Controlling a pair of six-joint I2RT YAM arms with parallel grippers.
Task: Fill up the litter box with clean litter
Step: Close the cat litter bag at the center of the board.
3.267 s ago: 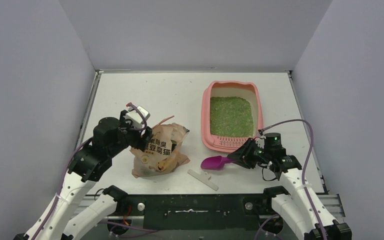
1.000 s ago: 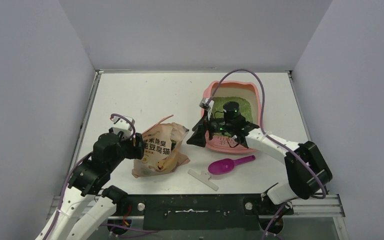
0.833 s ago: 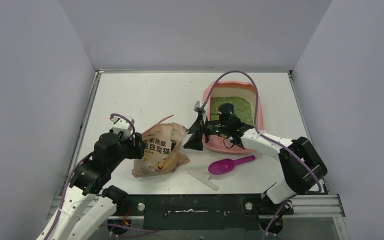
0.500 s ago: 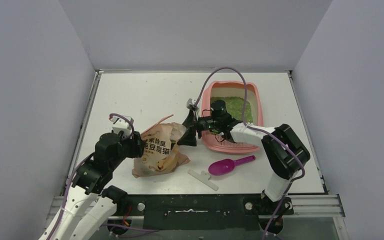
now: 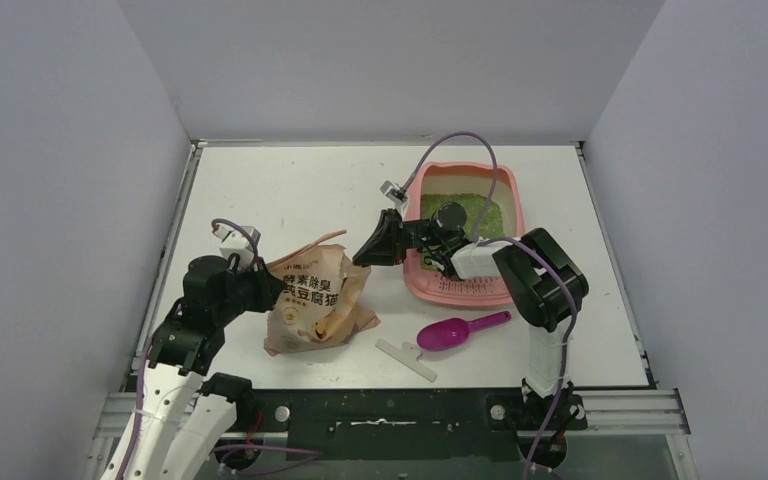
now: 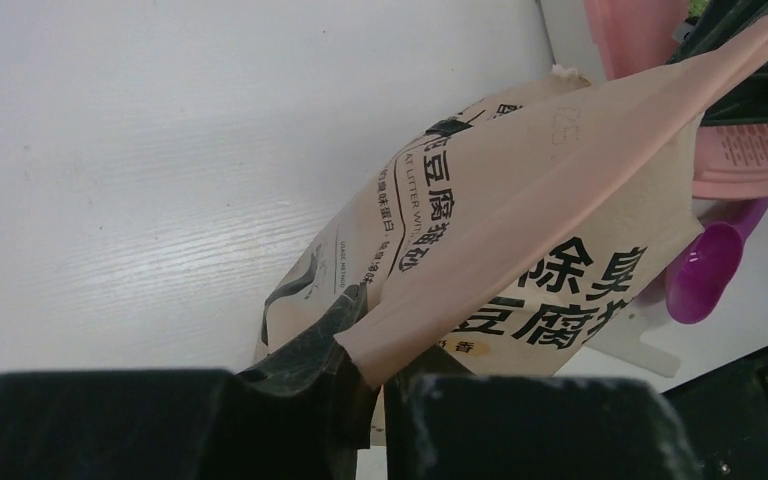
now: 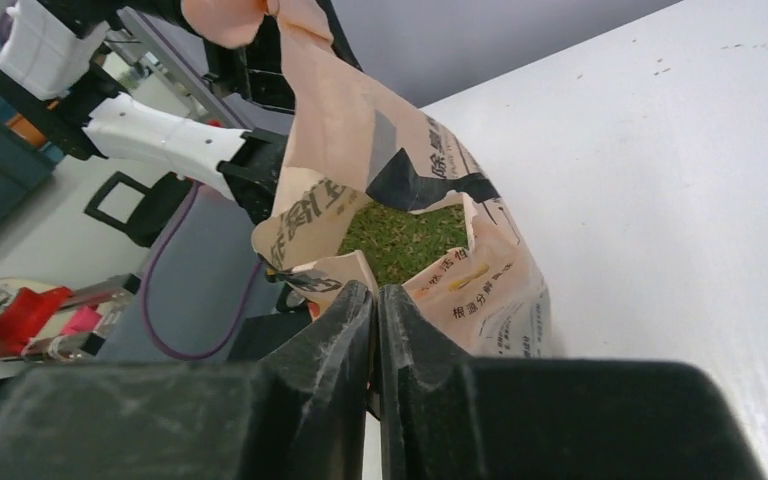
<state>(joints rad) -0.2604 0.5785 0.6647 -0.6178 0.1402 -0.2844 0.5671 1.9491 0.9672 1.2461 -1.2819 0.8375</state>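
From above, the left gripper [image 5: 272, 290] is clamped on the near-left edge of the litter bag [image 5: 315, 305]. The right gripper [image 5: 362, 256] pinches the bag's raised flap on the opposite side. Bare table [image 5: 290, 190] stretches away beyond both sets of fingers. Just right of the right fingers sits the litter box [image 5: 460, 292], a pink tray with rounded corners and a slotted strip at its near end. It holds a speckled green bed of litter [image 5: 485, 210] (the right arm crosses over and hides part of it). Nearer than those fingers lie a magenta scoop [image 5: 460, 329] and a white strip [image 5: 407, 358].

In the left wrist view the fingers [image 6: 520, 420] are closed on a corner of the bag, with printed paper stretching away to the upper right. The tray's rim is cut off at the frame edge.

In the right wrist view the fingers [image 7: 300, 400] meet on the bag's torn rim. Just past them the open mouth shows green granules inside (the background is blurred).
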